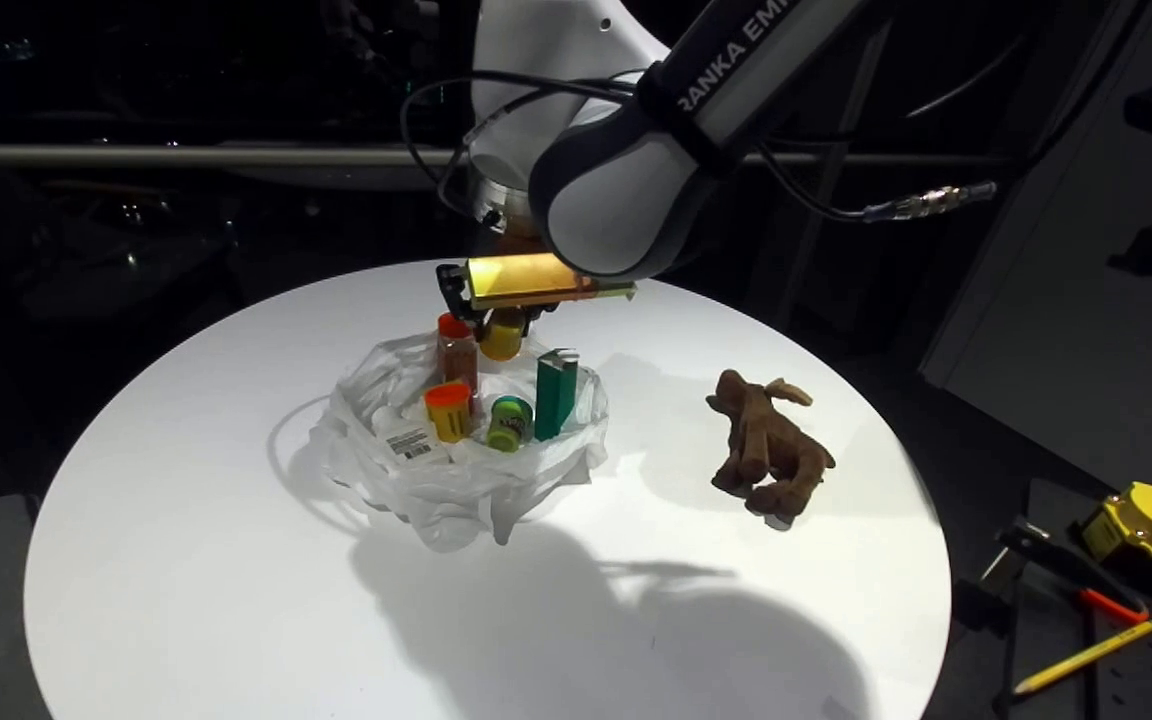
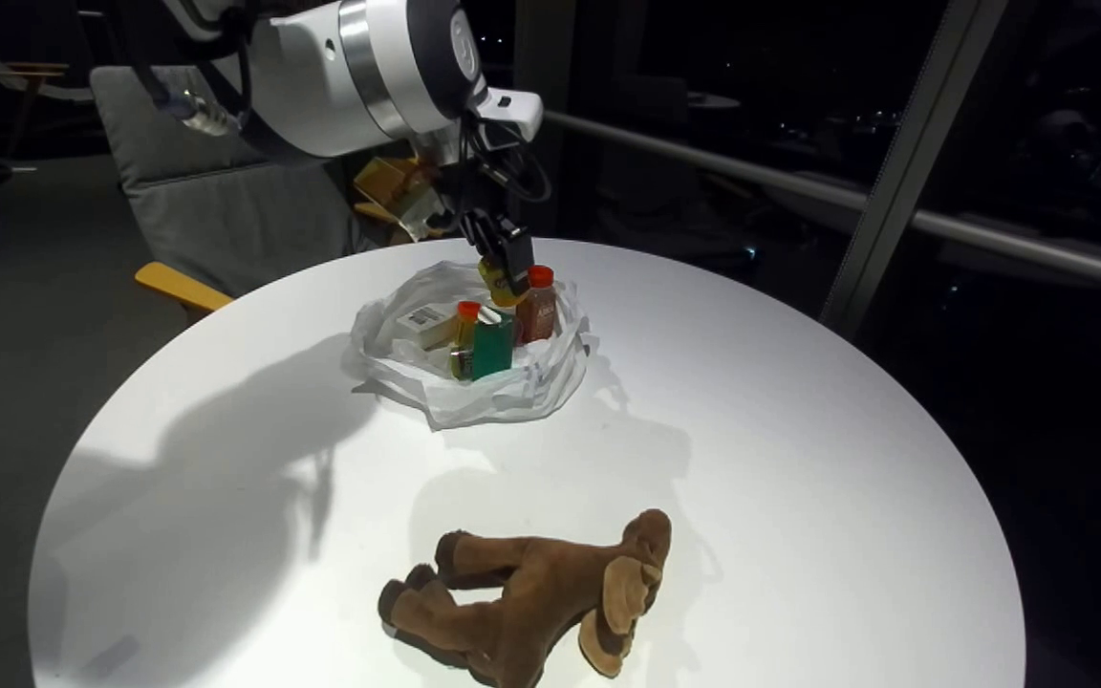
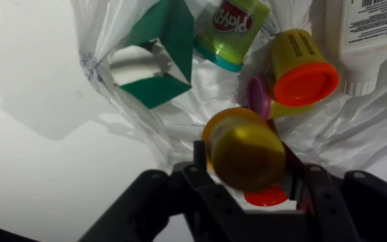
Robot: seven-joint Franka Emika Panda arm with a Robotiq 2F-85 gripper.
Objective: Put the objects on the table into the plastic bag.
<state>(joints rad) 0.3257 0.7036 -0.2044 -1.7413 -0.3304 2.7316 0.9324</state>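
There are four tubs [image 3: 232, 33], two bottles [image 2: 539, 313], one green box [image 2: 492, 349], one plush animal [image 1: 766, 440], one plastic bag [image 2: 474, 407].

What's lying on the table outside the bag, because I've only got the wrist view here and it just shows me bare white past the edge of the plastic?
Observer: A brown plush animal is lying on the table, well apart from the bag; both exterior views show it.
Operator: Okay. And the yellow tub in my gripper, is it down on the bottom of the bag?
Observer: No, in both exterior views it is up off the bottom, roughly level with the top of the red-capped bottle.
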